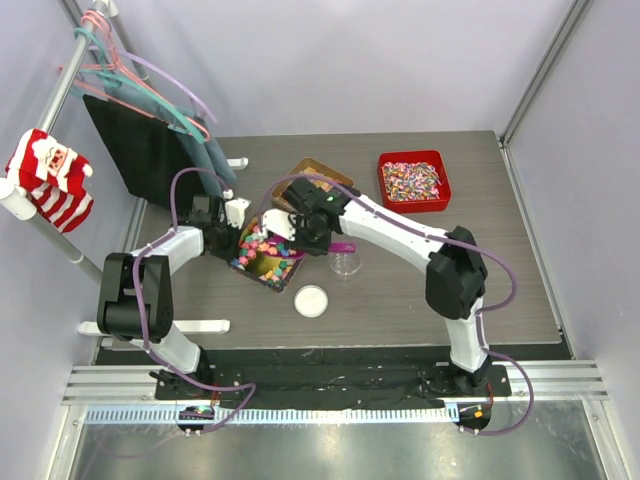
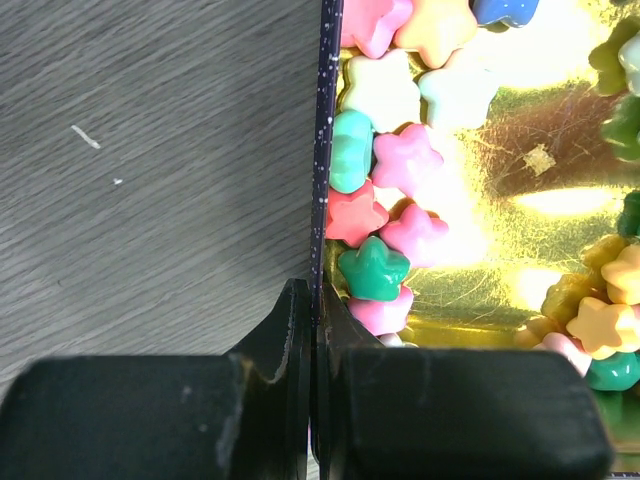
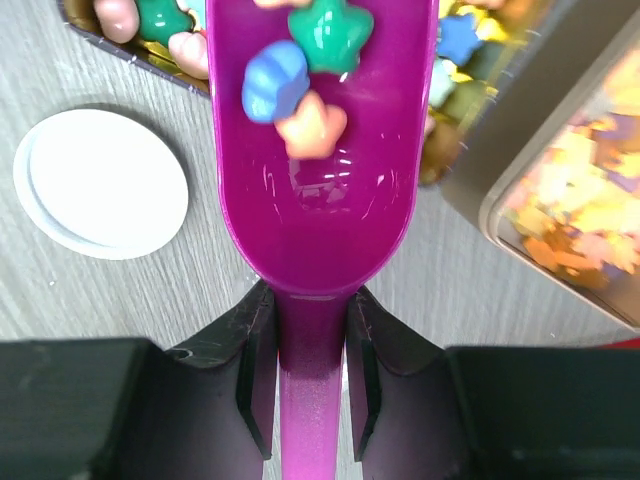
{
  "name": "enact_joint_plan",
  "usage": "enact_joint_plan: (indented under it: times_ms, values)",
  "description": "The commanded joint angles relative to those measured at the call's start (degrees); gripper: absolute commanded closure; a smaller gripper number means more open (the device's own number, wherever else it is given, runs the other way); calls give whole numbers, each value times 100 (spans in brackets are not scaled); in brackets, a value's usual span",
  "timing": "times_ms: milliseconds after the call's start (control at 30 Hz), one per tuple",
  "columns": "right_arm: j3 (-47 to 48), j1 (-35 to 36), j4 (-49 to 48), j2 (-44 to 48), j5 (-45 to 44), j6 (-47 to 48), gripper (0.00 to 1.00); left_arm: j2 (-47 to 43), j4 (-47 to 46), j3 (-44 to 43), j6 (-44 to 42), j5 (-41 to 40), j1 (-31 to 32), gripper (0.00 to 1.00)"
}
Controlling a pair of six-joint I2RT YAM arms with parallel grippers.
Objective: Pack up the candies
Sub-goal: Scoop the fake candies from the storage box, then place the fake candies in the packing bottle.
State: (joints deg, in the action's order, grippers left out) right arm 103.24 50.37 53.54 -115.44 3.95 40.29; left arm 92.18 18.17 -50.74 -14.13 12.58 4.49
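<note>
The candies (image 1: 262,250) are star-shaped sweets in pink, yellow, green and blue, lying in a gold-lined tray (image 1: 268,280) at the table's middle. My left gripper (image 1: 226,240) is shut on the tray's thin dark wall (image 2: 325,150), with candies (image 2: 375,190) just inside it. My right gripper (image 1: 308,232) is shut on the handle of a magenta scoop (image 3: 320,200). The scoop's bowl reaches over the tray's edge and holds at least four candies (image 3: 300,75): green, blue and two peach.
A clear cup (image 1: 346,265) stands right of the tray, with a white lid (image 1: 311,301) in front of it. A red tray of speckled sweets (image 1: 413,180) sits at the back right. A brown tin of pale gummies (image 1: 318,176) stands behind the tray.
</note>
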Motion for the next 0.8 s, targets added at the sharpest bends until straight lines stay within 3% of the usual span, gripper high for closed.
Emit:
enact_joint_plan:
  times_ms: [0, 333, 767]
  values:
    - [-76, -176, -441, 829, 589, -144, 99, -236, -499, -68, 156, 228, -54, 100]
    - [-93, -914, -335, 1532, 1829, -390, 99, -244, -499, -59, 165, 306, -98, 100]
    - [-1780, -1090, -309, 2438, -358, 286, 99, -218, -490, -59, 165, 421, -106, 100]
